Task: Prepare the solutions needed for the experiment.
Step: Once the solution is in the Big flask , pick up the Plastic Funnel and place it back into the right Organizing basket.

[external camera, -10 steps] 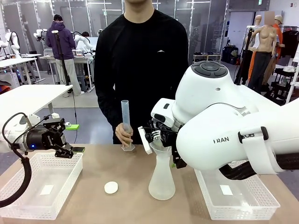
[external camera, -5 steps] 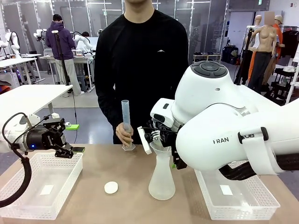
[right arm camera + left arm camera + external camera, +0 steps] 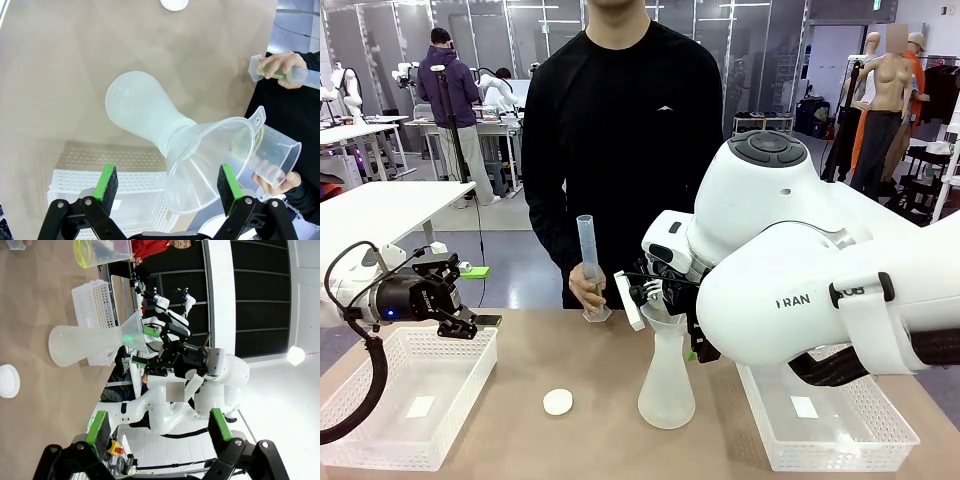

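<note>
Solutions (image 3: 87, 254) in the beaker (image 3: 114, 250) lie well apart from the left fingers (image 3: 98, 426).

trays: you have two, left mesh tray (image 3: 470, 385) and right mesh tray (image 3: 820, 455)
conical flask (image 3: 666, 385): one
funnel (image 3: 665, 325): one
graduated cylinder (image 3: 587, 245): one
beaker (image 3: 272, 150): one
white disc (image 3: 558, 402): one
grippers: your two, left gripper (image 3: 159, 412), right gripper (image 3: 166, 172)
</note>
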Robot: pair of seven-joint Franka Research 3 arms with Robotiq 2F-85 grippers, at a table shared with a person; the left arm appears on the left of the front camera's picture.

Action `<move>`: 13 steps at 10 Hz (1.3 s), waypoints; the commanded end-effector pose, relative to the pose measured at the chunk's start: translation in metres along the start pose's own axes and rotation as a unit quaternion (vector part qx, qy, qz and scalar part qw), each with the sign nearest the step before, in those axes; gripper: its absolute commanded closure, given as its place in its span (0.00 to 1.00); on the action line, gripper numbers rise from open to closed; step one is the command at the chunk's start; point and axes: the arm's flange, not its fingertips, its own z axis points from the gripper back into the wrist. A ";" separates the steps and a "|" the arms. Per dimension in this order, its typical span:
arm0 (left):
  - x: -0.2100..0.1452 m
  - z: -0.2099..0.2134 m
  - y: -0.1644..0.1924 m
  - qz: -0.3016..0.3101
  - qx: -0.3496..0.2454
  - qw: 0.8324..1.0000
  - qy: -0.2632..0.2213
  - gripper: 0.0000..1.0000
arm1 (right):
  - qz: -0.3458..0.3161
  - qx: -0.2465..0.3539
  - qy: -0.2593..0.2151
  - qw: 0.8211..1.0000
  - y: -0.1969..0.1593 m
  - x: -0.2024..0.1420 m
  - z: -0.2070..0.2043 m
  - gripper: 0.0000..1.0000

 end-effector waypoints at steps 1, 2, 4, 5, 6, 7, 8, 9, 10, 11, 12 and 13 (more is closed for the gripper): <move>0.000 -0.001 -0.003 0.001 0.002 1.000 0.003 0.00 | 0.001 -0.022 0.000 1.000 0.001 0.010 0.025 0.00; 0.000 -0.001 -0.003 0.001 0.002 1.000 0.003 0.00 | -0.001 -0.033 0.005 0.999 0.001 0.013 0.040 0.00; 0.000 -0.001 -0.003 0.001 0.002 1.000 0.003 0.00 | -0.022 -0.064 0.020 0.997 0.004 0.013 0.067 0.00; 0.000 -0.001 -0.003 0.001 0.002 1.000 0.003 0.00 | -0.078 -0.061 -0.001 0.995 0.006 0.001 0.079 0.00; 0.000 -0.001 -0.003 0.001 0.002 1.000 0.003 0.00 | -0.143 -0.063 -0.035 0.987 0.008 -0.021 0.086 0.00; 0.000 -0.001 -0.003 0.001 0.002 1.000 0.003 0.00 | -0.199 -0.052 -0.076 0.976 0.016 -0.045 0.091 0.00; 0.000 -0.001 -0.003 0.001 0.002 1.000 0.003 0.00 | -0.244 -0.055 -0.112 0.962 0.026 -0.069 0.098 0.00; 0.000 -0.001 -0.003 0.001 0.002 1.000 0.003 0.00 | -0.292 -0.051 -0.169 0.940 0.039 -0.092 0.102 0.00; 0.000 -0.001 -0.003 0.001 0.002 1.000 0.003 0.00 | -0.350 -0.042 -0.206 0.913 0.055 -0.117 0.100 0.00; 0.000 -0.001 -0.003 0.001 0.002 1.000 0.003 0.00 | -0.431 -0.029 -0.208 0.877 0.066 -0.135 0.095 0.00; 0.000 -0.001 -0.003 0.001 0.002 1.000 0.003 0.00 | -0.483 -0.016 -0.206 0.851 0.069 -0.142 0.092 0.00; 0.000 -0.001 -0.003 0.001 0.002 1.000 0.003 0.00 | -0.483 -0.045 -0.179 0.856 0.065 -0.135 0.096 0.00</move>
